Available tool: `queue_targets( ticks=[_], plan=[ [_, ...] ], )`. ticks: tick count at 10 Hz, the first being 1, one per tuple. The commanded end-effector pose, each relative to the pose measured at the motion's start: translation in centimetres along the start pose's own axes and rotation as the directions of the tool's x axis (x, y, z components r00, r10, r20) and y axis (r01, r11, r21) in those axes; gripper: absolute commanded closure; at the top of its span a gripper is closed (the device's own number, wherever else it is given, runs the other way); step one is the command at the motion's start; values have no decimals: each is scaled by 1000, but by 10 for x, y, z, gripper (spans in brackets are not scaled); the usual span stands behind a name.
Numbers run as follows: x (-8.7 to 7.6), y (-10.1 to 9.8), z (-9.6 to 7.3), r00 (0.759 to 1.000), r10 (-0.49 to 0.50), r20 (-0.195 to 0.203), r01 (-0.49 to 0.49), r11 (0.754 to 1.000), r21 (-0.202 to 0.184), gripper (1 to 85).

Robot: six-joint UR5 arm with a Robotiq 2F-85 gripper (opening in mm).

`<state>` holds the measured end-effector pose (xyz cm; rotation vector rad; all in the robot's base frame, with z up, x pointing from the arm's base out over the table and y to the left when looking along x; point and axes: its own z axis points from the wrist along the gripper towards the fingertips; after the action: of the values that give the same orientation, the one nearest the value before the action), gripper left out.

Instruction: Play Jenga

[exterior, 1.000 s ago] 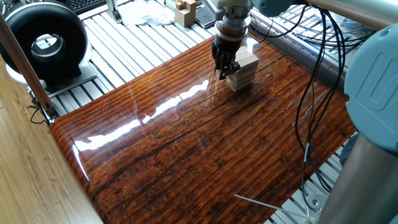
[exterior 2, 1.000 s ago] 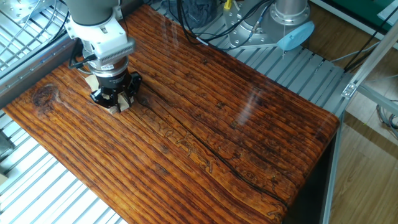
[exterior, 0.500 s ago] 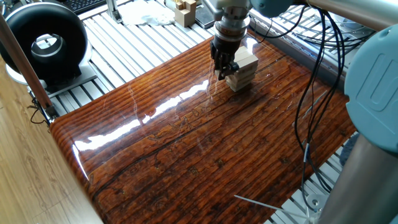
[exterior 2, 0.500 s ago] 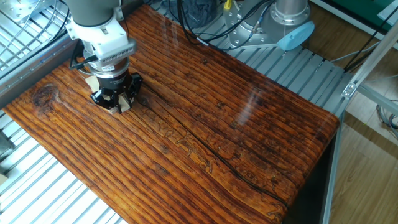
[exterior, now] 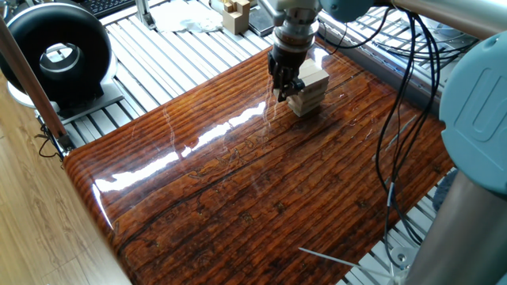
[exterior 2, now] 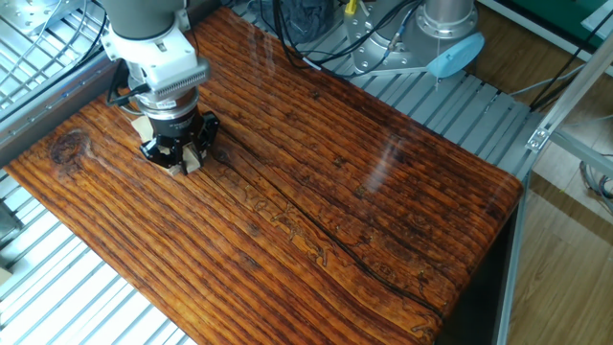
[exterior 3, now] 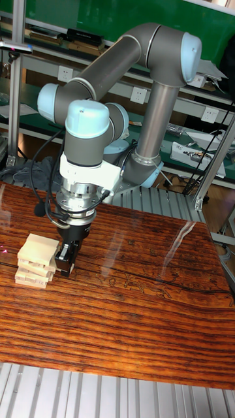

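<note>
The Jenga tower (exterior 3: 36,261) is a short stack of pale wooden blocks in crosswise layers, near the back edge of the glossy brown board (exterior: 238,182). In one fixed view the tower (exterior: 310,87) stands right beside my gripper (exterior: 285,89). My gripper (exterior 3: 64,262) reaches down against the tower's side at its lower layers. In the other fixed view a pale block (exterior 2: 189,160) shows between the black fingers of the gripper (exterior 2: 178,153), which looks shut on it. The gripper body hides most of the tower there, and only a corner (exterior 2: 141,127) peeks out.
A black round device (exterior: 55,54) sits on the slatted metal table at the left. A separate cluster of pale wooden pieces (exterior: 235,14) stands beyond the board. Black cables (exterior: 404,103) hang at the right. The arm's base (exterior 2: 446,17) rises past the board's far edge.
</note>
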<state>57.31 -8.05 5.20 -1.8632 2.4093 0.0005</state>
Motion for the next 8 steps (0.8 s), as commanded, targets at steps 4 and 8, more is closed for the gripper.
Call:
queue_targets(
  ticks=[4, 8],
  plan=[
    [-6, -3, -1, 999, 5, 40, -5, 1000, 9, 557],
    [-3, -1, 1, 999, 13, 47, -13, 1000, 7, 563]
  ],
)
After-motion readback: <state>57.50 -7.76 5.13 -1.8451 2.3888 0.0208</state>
